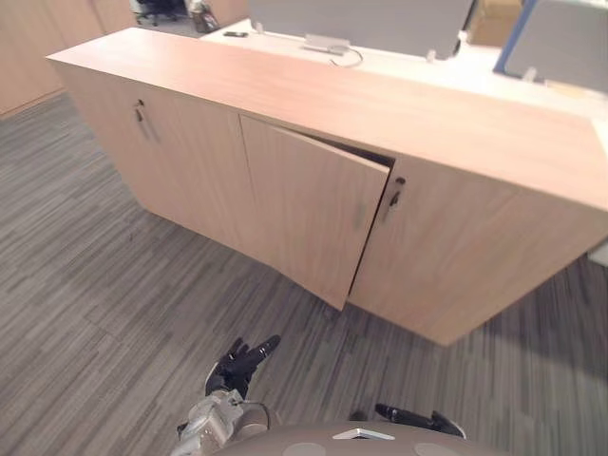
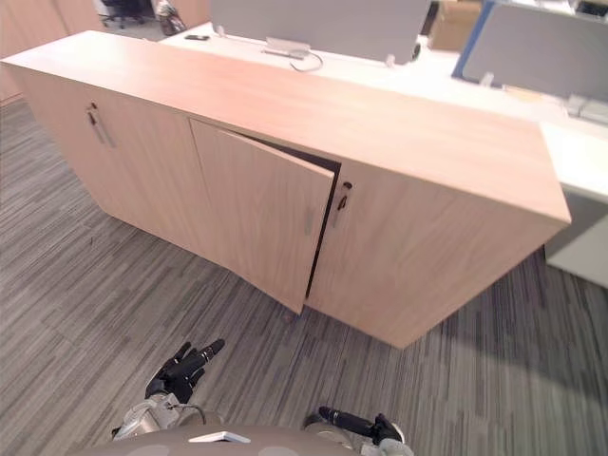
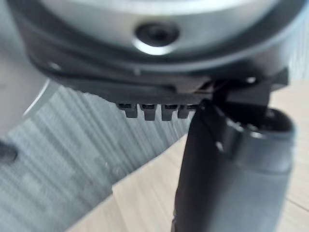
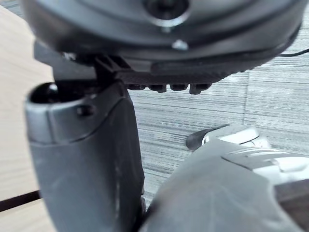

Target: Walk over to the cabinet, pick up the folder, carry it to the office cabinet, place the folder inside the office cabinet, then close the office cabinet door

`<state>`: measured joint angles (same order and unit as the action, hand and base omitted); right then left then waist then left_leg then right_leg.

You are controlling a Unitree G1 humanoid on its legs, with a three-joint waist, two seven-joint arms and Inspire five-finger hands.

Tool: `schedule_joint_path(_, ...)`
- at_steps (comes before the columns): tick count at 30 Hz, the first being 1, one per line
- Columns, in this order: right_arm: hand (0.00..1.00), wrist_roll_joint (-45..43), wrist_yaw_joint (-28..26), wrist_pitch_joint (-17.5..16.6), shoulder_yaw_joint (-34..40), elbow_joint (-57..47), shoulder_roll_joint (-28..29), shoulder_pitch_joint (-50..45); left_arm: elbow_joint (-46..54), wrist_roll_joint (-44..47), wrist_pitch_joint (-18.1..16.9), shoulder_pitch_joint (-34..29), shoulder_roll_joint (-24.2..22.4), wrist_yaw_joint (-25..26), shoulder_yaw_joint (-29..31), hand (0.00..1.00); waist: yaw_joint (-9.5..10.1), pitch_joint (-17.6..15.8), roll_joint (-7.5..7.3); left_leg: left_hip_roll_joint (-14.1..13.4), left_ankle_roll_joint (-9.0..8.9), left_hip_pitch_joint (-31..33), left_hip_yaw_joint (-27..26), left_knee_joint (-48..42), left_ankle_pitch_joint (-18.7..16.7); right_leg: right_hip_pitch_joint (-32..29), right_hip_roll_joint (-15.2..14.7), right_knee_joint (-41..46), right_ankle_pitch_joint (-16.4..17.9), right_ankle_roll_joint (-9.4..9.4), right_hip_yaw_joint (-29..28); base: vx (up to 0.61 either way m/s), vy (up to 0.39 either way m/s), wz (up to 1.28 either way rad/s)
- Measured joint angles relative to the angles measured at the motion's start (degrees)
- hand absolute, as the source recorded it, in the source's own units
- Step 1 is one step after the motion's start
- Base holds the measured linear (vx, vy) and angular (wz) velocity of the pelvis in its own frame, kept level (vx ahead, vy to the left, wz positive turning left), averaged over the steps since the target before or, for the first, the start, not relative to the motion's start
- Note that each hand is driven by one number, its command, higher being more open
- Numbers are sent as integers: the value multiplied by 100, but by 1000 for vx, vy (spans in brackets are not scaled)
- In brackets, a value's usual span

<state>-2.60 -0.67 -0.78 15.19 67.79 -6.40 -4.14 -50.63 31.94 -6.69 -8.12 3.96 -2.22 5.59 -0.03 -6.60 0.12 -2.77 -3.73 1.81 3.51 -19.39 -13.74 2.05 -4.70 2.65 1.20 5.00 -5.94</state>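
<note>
A long low office cabinet (image 1: 456,133) of light wood stands across the view. Its middle door (image 1: 309,209) hangs ajar, swung out toward me, with a dark gap at its top right corner. The doors to either side are shut, each with a small metal handle (image 1: 392,199). My left hand (image 1: 239,364) hangs low over the carpet in front of the ajar door, fingers straight and holding nothing. My right hand (image 1: 413,416) shows at the bottom edge, fingers stretched out flat and empty. In the wrist views the thumbs (image 3: 227,174) (image 4: 87,164) stand out free.
Grey striped carpet (image 1: 114,285) covers the floor between me and the cabinet. Behind the cabinet runs a white desk (image 1: 285,43) with grey partition screens (image 1: 361,24). More wood panelling (image 1: 38,47) stands at the far left.
</note>
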Motion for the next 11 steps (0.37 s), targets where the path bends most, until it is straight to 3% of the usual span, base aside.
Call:
schedule_joint_path(4,100,-75,0,-3,120,-31,89,-34,-922,-270,-110,13,124,227,886,100,-8,41,-127,181,140,-310,-340,230,-51,29,-223,11,36,108,-240,41,144,-37)
schedule_joint_path(7,100,-92,-62,2,234,-15,86,-124,-1272,-341,-71,-233,218,107,960,100,14,80,-124,348,286,-646,-525,542,21,101,-348,39,69,168,-387,119,138,-26)
schedule_joint_path(11,100,-78,-165,0,223,-11,49,-128,-1515,-341,-51,-358,198,-96,1050,100,85,152,-91,376,393,-847,-870,770,77,-132,-342,325,101,212,-424,85,64,-46)
